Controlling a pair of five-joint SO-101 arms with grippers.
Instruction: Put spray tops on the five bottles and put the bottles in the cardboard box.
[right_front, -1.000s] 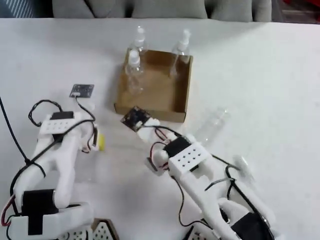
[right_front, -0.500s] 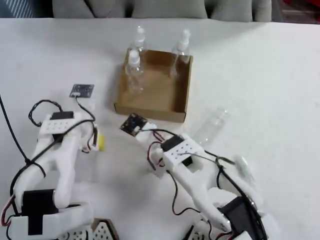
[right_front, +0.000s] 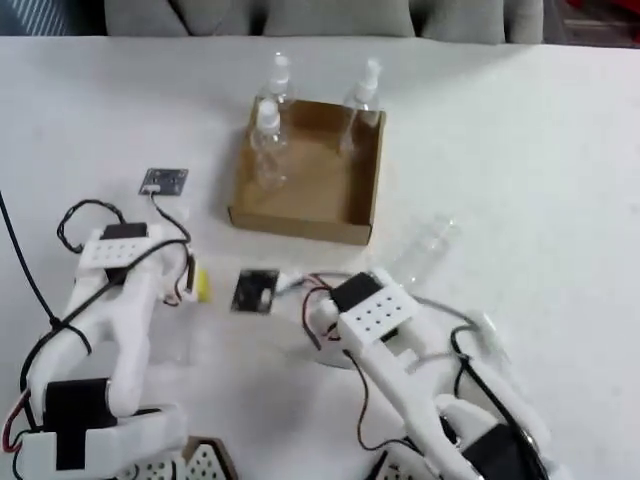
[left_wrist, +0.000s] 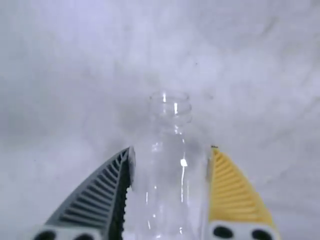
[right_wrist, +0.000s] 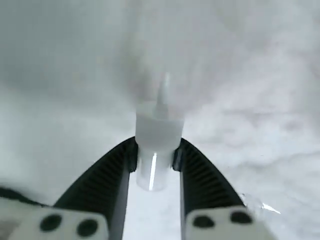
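Note:
My left gripper (left_wrist: 171, 150) is shut on an upright clear bottle (left_wrist: 171, 117) with an open neck, gripped between its grey and yellow fingers (left_wrist: 231, 190). It stands at the table's left, where the yellow finger (right_front: 201, 283) shows. My right gripper (right_wrist: 156, 142) is shut on a white spray top (right_wrist: 158, 131), whose thin tube points away over the table. The cardboard box (right_front: 352, 225) lies at the back centre. One topped bottle (right_front: 267, 140) stands inside it and another (right_front: 360, 100) stands at its far right corner. A third (right_front: 277, 78) stands in the box's far left corner.
A clear bottle without a top (right_front: 426, 248) lies on the table right of the box. A loose spray top (right_front: 487, 333) lies near the right arm. A small circuit board (right_front: 163, 181) with a cable sits left of the box.
The right arm's wrist has swung away from the box's front edge, toward the left arm and the near side. The left arm has kept still with its bottle.

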